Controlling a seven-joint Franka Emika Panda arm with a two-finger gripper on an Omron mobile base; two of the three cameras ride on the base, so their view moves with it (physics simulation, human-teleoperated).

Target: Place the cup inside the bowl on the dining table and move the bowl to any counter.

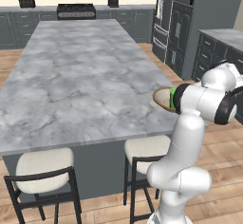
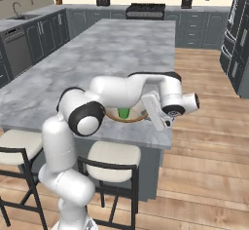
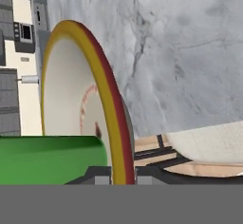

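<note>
Inside round speckled bowl (image 3: 71,99), tapered green cup (image 3: 47,159)

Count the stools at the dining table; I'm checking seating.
2, at the table's near side: one stool left, the other stool beside the arm. Others may be hidden.

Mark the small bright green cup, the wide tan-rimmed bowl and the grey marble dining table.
Small bright green cup (image 2: 123,112), right base view: its side wall below the arm.
Wide tan-rimmed bowl (image 1: 160,97), left base view: pale inside near the left rim.
Grey marble dining table (image 1: 80,76), left base view: bare middle of the top.
</note>
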